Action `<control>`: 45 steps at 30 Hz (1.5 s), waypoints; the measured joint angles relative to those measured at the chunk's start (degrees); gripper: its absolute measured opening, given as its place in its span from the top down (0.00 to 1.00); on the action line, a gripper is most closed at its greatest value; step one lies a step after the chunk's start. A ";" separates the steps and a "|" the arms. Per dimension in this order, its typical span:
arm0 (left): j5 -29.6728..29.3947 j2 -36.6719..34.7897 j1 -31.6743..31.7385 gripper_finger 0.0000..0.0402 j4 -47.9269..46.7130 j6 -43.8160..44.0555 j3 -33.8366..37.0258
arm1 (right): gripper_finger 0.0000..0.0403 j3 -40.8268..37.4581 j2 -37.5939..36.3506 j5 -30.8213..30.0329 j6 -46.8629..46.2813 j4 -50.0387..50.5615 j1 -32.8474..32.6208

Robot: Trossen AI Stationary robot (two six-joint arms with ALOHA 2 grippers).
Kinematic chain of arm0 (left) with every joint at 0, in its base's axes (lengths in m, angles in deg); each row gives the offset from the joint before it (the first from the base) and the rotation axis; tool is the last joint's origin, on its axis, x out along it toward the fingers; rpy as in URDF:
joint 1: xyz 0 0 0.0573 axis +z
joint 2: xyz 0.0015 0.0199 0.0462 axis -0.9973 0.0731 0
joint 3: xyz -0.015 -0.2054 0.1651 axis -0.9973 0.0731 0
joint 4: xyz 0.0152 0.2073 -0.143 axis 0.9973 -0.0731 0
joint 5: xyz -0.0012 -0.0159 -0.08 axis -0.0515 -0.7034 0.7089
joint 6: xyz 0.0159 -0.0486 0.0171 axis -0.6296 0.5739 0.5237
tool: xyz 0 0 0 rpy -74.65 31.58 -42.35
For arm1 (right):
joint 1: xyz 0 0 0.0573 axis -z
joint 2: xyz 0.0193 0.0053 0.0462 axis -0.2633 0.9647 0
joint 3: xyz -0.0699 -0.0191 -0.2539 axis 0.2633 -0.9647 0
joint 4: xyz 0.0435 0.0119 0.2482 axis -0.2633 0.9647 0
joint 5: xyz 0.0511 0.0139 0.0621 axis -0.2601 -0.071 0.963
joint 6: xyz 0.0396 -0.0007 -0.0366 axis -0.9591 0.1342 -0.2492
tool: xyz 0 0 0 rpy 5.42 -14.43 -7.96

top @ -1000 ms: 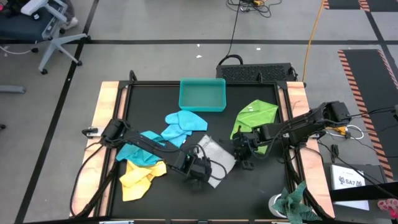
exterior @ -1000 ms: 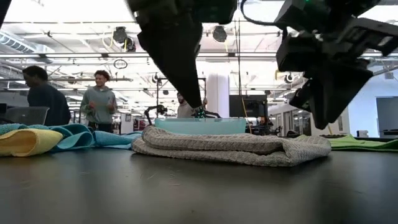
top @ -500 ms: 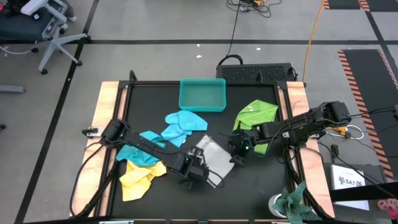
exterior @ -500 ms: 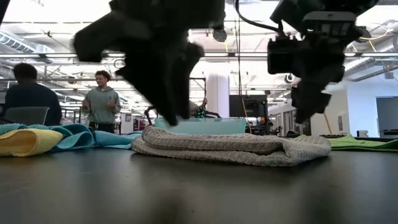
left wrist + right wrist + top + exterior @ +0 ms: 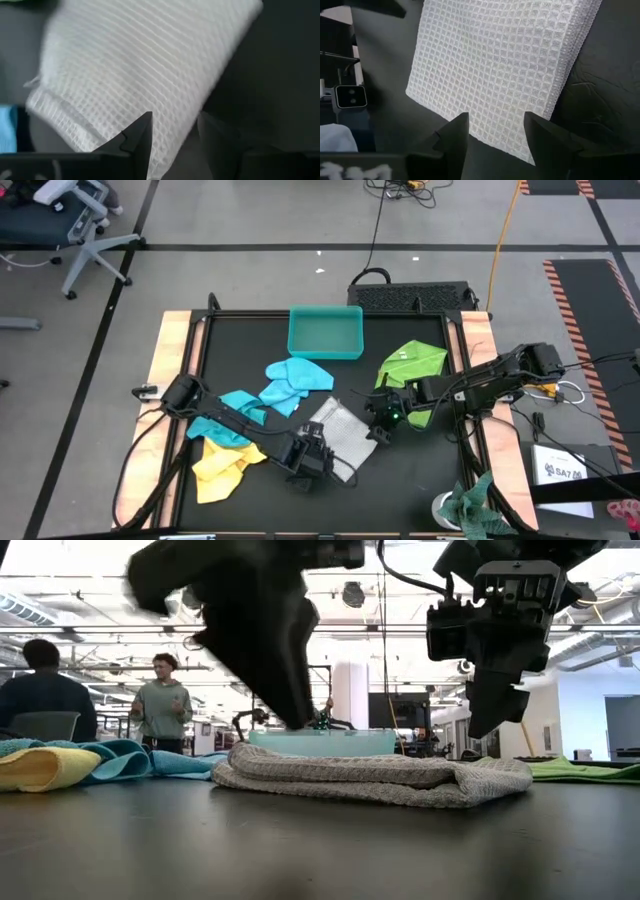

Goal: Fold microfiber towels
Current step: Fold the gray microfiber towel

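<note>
A pale grey waffle-weave towel (image 5: 340, 436) lies folded on the black desk (image 5: 410, 470), a little toward the front edge from the middle. In the low view it reads as a flat, layered bundle (image 5: 370, 778) resting on the desk top.

The left tool (image 5: 312, 460) hangs over the towel's front-left corner with its two dark fingers (image 5: 137, 142) spread and nothing between them; its wrist view shows the weave (image 5: 135, 70) passing beneath the gap, clear of the tips. The right tool (image 5: 380, 418) hovers at the towel's right edge, fingers (image 5: 455, 137) likewise parted and empty, the towel (image 5: 500, 65) lying flat below them. In the low view both tools (image 5: 495, 710) stand clear above the bundle.

Other towels lie loose and unfolded: a lime green one (image 5: 412, 366) toward the right edge, a light blue one (image 5: 298, 378) near the middle just in front of the teal plastic tray (image 5: 325, 332) at the back edge, a turquoise one (image 5: 232, 416) toward the left edge, and a yellow one (image 5: 222, 465) near the front-left corner, touching the turquoise. A mottled green rag (image 5: 478, 505) sits off the front-right corner.

Beyond the desk two people (image 5: 158, 700) stand in the room.
</note>
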 joint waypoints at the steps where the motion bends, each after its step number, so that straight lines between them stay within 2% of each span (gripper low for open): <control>1: -1.11 0.00 0.00 0.60 -0.25 3.83 -0.95 | 0.54 0.00 0.00 0.01 0.02 -0.02 0.00; 4: -4.16 -0.02 0.43 0.60 -0.05 19.95 -4.11 | 0.55 0.00 0.00 0.19 0.45 0.00 0.00; 7: -4.16 -0.04 1.19 0.60 0.63 39.00 -5.66 | 0.55 0.02 0.00 0.38 1.86 1.01 0.00; 10: -3.79 -0.02 1.28 0.64 2.42 50.06 -5.66 | 0.55 0.00 0.00 1.16 4.35 4.98 0.02; 17: -4.76 -0.02 -2.10 0.82 16.03 50.83 -5.66 | 0.55 0.00 -0.02 4.96 13.72 16.99 1.72; 23: -5.82 2.59 -3.46 0.98 20.09 54.57 -5.72 | 0.55 0.00 -0.04 4.96 20.32 18.75 4.38; 29: 0.54 10.33 -3.37 0.99 26.58 57.71 -6.54 | 0.55 0.00 -0.07 5.54 22.92 19.47 6.37; 33: 3.07 12.39 -3.30 1.00 19.58 56.75 -11.18 | 0.55 0.00 -0.07 6.47 23.33 20.25 6.95; 37: 2.05 12.33 -2.98 1.00 6.00 52.64 -16.85 | 0.55 0.00 -0.07 6.43 23.80 20.11 7.42; 40: 0.54 12.31 -2.16 1.00 -0.22 50.79 -18.98 | 0.55 0.00 -0.07 6.41 23.75 19.98 7.85; 45: -4.77 12.31 -0.24 1.00 -3.59 50.62 -19.03 | 0.55 0.00 -0.07 6.34 23.02 19.84 8.31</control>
